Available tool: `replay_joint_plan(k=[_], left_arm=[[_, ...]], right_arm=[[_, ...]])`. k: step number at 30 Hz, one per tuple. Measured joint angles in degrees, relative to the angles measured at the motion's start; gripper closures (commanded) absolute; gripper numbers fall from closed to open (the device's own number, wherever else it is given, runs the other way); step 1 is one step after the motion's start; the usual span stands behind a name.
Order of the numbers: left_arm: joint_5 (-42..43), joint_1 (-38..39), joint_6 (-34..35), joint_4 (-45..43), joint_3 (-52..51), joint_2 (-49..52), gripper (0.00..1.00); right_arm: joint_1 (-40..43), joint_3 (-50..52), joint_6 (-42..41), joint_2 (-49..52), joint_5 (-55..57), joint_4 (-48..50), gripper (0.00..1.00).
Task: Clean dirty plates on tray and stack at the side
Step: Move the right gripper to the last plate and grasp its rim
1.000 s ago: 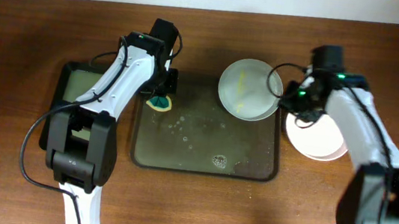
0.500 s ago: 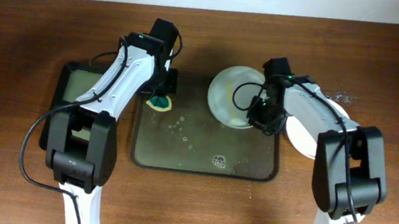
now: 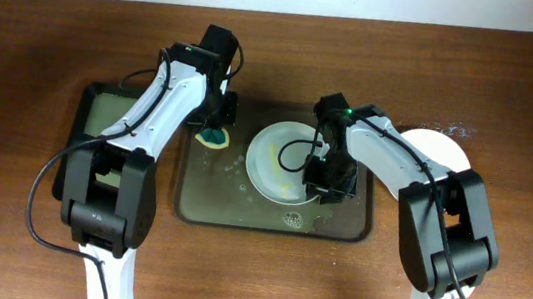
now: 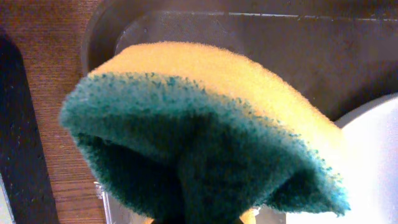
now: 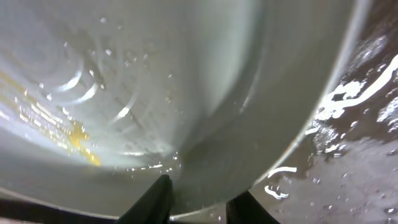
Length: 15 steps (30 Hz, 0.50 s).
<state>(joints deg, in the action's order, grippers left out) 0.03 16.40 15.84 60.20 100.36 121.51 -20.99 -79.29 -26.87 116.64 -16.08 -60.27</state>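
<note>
The right pincer [image 3: 329, 183] is letting go of the smeared plate [image 3: 267, 165] mid-tray [image 3: 240, 205], just right of the left pincer [image 3: 214, 129], which grips a sponge [image 3: 213, 140].

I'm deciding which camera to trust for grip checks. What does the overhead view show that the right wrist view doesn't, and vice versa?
Only overhead: both arms, the sponge at the tray's far-left corner, the small black tray, and a second plate right of the tray. Only right wrist: the right fingers open around the streaked plate's rim, with water drops on it. Both: that yellow-streaked plate and the wet tray.
</note>
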Motion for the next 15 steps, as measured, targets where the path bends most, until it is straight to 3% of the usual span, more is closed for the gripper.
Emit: replay_joint_plan(k=[10,15], left_arm=[[0.0,0.0,0.0,0.0,0.0,0.0,1.00],[0.0,0.0,0.0,0.0,0.0,0.0,1.00]], right_arm=[[0.9,-0.5,7.8,0.0,1.7,0.1,0.56],[4.7,-1.2,12.7,0.0,5.3,5.6,0.54]])
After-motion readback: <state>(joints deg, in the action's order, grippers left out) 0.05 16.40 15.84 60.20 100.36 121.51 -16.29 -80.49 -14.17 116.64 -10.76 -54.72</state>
